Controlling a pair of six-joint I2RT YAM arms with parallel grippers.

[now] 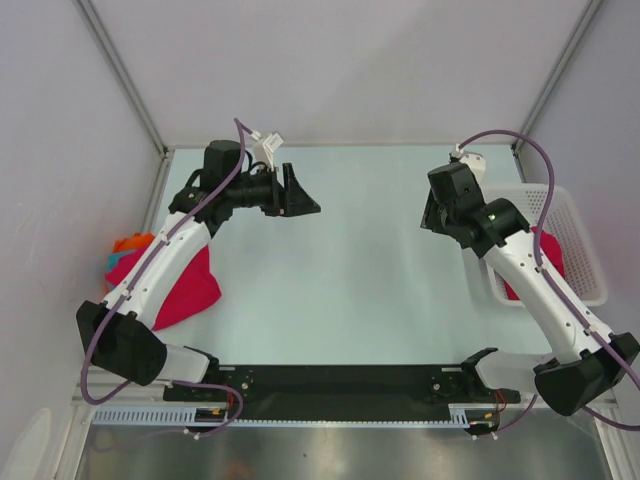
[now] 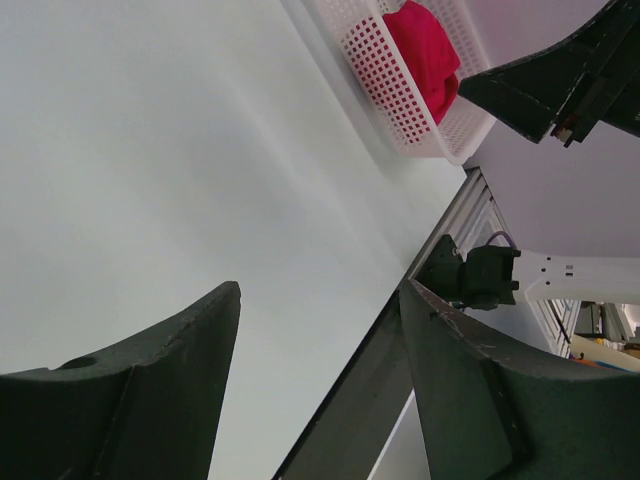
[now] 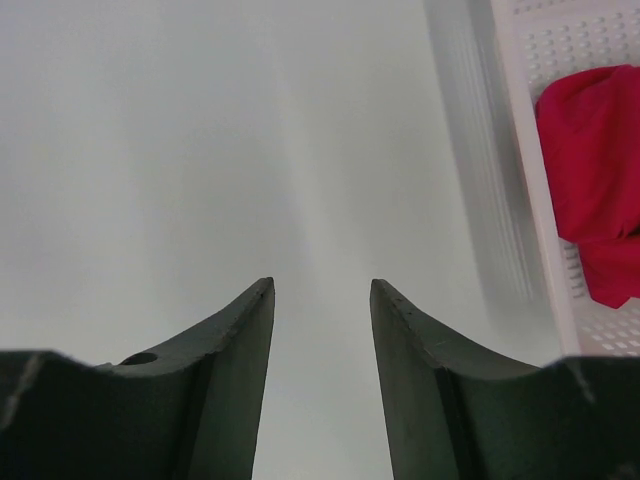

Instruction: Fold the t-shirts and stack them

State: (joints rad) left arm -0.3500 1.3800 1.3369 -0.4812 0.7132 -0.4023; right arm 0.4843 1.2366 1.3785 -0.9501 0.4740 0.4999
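A crimson-red t-shirt (image 1: 185,285) lies crumpled at the table's left edge, partly under my left arm, with a small orange garment (image 1: 130,243) and a teal one (image 1: 114,262) beside it. A second red t-shirt (image 1: 545,255) lies in the white mesh basket (image 1: 575,225) at the right; it also shows in the left wrist view (image 2: 425,45) and the right wrist view (image 3: 595,180). My left gripper (image 1: 303,197) (image 2: 320,290) is open and empty above the table's back left. My right gripper (image 1: 432,215) (image 3: 320,285) is open and empty, just left of the basket.
The basket shows in the left wrist view (image 2: 400,95) and the right wrist view (image 3: 530,200). The pale table (image 1: 350,270) is ringed by white walls with metal posts. A black rail (image 1: 340,380) joins the arm bases at the near edge.
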